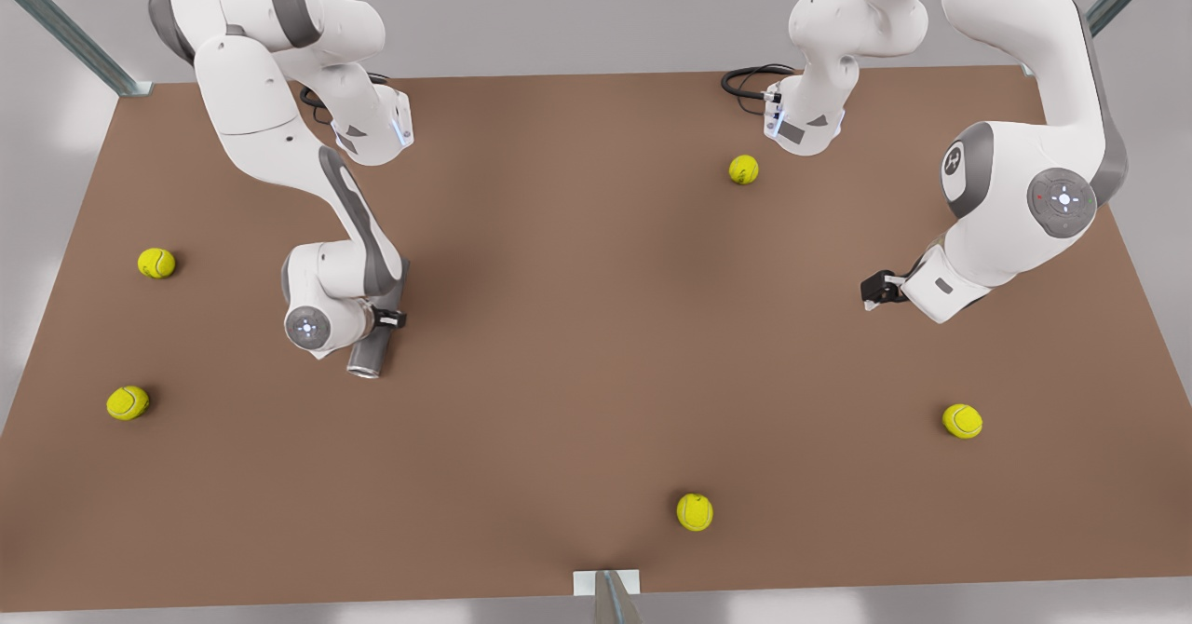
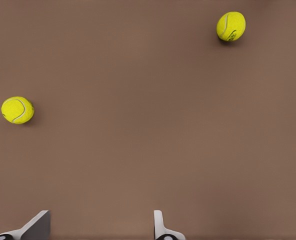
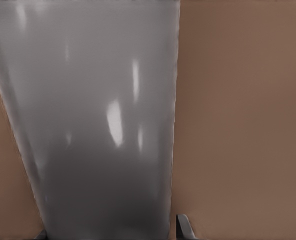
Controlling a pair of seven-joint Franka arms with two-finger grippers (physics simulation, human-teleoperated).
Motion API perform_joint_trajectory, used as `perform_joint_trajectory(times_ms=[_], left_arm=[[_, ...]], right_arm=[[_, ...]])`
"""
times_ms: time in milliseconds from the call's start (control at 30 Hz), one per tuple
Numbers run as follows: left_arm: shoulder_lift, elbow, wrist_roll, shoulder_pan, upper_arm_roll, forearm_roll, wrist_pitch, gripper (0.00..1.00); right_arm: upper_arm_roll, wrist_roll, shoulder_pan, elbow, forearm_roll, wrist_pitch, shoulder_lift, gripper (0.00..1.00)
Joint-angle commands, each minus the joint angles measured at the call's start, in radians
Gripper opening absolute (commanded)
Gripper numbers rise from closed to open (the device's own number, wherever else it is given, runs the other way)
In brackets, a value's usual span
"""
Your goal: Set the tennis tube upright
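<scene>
The tennis tube, a plain dark-grey metallic hollow cylinder, sits left of centre in the front view, lying tilted on the brown counter with its open end towards the lower edge of the frame. My right claw is on it there, at the tip of the arm on the front view's left, the dark fingers pressed against the tube's upper part. At the front view's right my left claw hangs above bare counter, well apart from the tube, that arm waiting. Five yellow tennis balls are scattered about: one at upper centre, one at the left edge, one at lower left, one at lower centre, one at lower right.

In the left wrist view, my left claw shows two pale fingertips at the bottom of the frame, spread wide with nothing between them. Brown counter lies beyond, with one yellow ball at the upper right and another at the middle left.

In the right wrist view, the grey tube runs from the top of the frame to the bottom, glossy with pale highlights. My right claw grips it: one fingertip touches its side at the bottom of the frame. Brown counter covers the right half.
</scene>
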Motion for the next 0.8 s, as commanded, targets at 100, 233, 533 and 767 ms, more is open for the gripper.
perform_joint_trajectory(times_ms=[100,233,533,767], left_arm=[[0.001,0.001,-0.002,0.000,0.000,0.001,-0.001,1.00],[0.001,0.001,-0.001,0.008,0.000,0.001,0.003,1.00],[0.007,0.001,-0.001,0.008,0.000,0.001,0.007,1.00],[0.010,0.001,-0.001,0.009,0.000,0.001,0.014,1.00]], right_arm=[[0.000,-0.102,0.000,0.009,0.003,-0.011,0.000,0.64],[0.002,-0.029,0.052,0.181,0.040,-0.177,-0.002,0.66],[-0.006,0.002,0.679,0.892,0.074,-0.254,0.383,0.67],[-0.060,-0.785,0.853,0.889,-0.144,-0.128,0.411,0.67]])
